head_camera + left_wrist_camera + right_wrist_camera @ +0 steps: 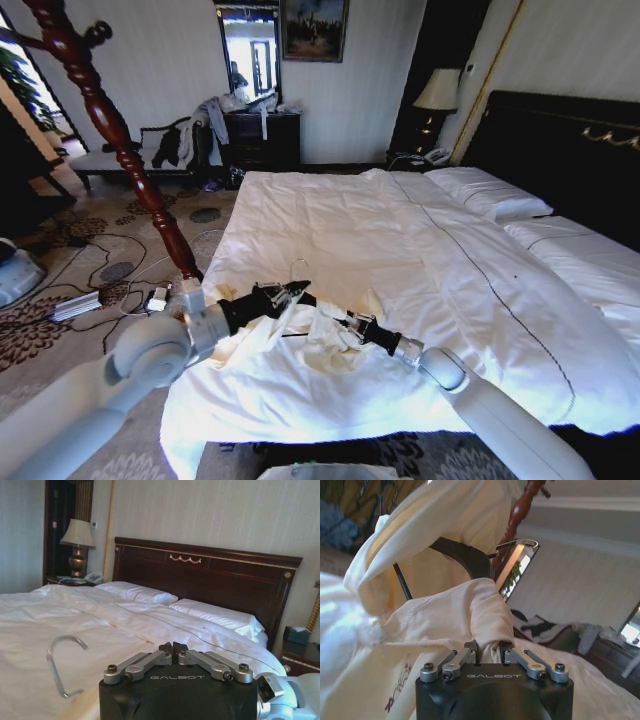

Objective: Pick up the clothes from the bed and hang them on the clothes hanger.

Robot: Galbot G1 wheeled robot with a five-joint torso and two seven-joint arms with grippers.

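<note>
Head view has the cream shirt (pixel 300 345) crumpled at the near edge of the bed (pixel 420 250), both grippers on it. Right gripper (pixel 489 650) is pinching a fold of shirt; that wrist view shows the black hanger (pixel 465 555) inside. Left gripper (pixel 173 648) is clamped together beside the silver hook (pixel 62 665). Both read GALBOT.

The bed (pixel 420 250) is covered by a rumpled white duvet (pixel 330 220), with white pillows (pixel 490 195) laid against the dark headboard (pixel 570 150). Near the foot edge, the cream garment (pixel 320 350) is spread in a crumpled heap directly on the duvet.
</note>
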